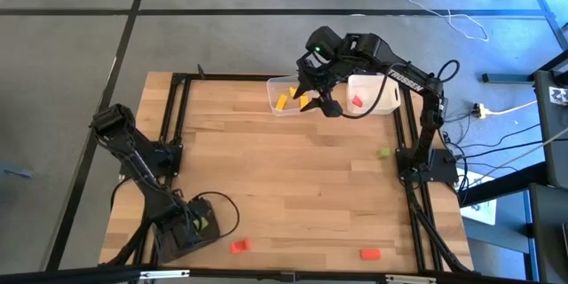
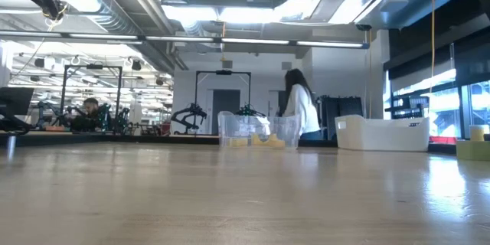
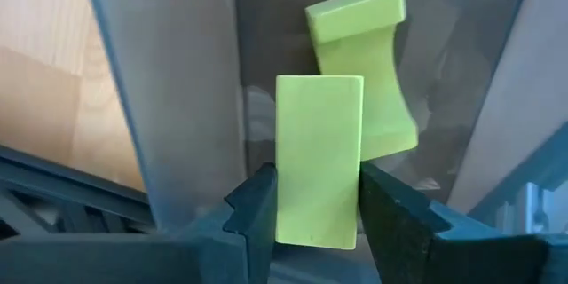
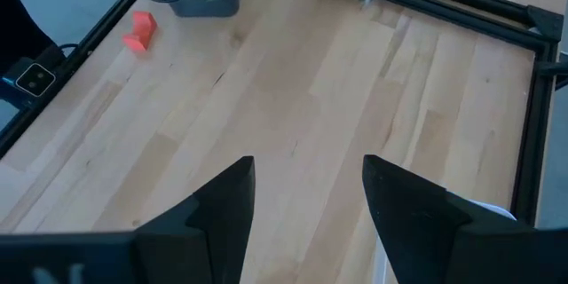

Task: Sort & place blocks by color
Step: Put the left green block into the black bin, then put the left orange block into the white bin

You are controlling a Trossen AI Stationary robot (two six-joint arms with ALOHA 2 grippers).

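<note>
Left end effector (image 3: 315, 217) clamps a light green block (image 3: 318, 155) over the dark grey bin (image 1: 188, 228)

That block hangs upright above a second green block (image 3: 368, 75) lying inside; part the fingers only once it sits within the walls, I judge; right end effector (image 1: 318, 89), jaws wide and empty, hovers between the clear bin (image 1: 282, 106) and white bin (image 1: 383, 93); red blocks (image 1: 238, 246) wait on the counter (image 1: 293, 177).
</note>
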